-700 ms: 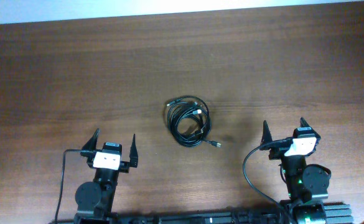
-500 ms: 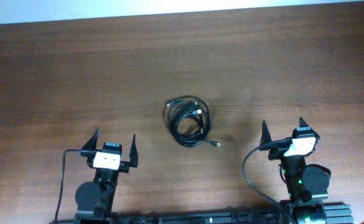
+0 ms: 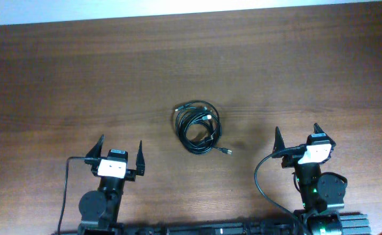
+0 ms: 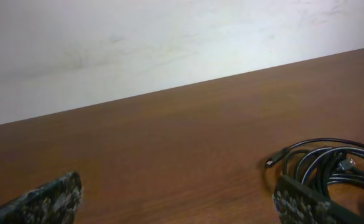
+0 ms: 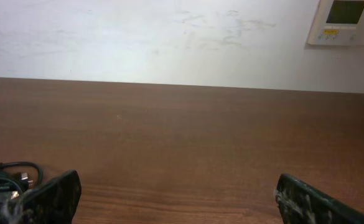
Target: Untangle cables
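Observation:
The cables (image 3: 198, 127) lie coiled in one tangled black bundle at the middle of the brown table, with a small plug sticking out at its lower right. The bundle also shows at the right edge of the left wrist view (image 4: 331, 163) and at the lower left of the right wrist view (image 5: 4, 180). My left gripper (image 3: 119, 147) is open and empty near the front edge, left of the bundle. My right gripper (image 3: 296, 135) is open and empty, right of the bundle. Neither touches the cables.
The wooden table (image 3: 79, 78) runs back to a white wall. A white wall panel with a small display (image 5: 346, 22) hangs at the far right. A thick black wire (image 3: 261, 179) loops beside the right arm's base.

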Controlling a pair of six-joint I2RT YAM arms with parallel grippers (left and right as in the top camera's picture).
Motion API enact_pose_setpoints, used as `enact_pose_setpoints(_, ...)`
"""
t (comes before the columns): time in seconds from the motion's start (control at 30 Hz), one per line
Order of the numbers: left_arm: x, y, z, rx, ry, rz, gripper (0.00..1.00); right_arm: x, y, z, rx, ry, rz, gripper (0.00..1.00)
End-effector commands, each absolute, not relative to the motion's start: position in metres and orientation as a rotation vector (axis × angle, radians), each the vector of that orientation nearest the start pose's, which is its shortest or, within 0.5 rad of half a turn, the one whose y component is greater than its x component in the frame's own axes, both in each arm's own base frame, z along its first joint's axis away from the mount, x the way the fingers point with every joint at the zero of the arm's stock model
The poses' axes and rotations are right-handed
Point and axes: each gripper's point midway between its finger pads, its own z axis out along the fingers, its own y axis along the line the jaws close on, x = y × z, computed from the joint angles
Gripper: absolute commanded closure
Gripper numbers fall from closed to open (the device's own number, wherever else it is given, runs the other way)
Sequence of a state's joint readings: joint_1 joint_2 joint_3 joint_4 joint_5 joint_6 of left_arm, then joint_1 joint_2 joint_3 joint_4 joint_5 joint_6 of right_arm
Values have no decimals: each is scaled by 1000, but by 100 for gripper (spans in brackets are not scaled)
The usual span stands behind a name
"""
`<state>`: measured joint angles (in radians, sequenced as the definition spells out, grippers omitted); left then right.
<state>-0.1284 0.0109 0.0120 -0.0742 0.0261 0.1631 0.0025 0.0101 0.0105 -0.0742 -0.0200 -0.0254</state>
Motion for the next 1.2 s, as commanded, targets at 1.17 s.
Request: enact_pose_setpoints(1.17, 250, -35, 141, 76, 1906, -147, 1, 242, 10, 150, -59, 1730, 37, 2)
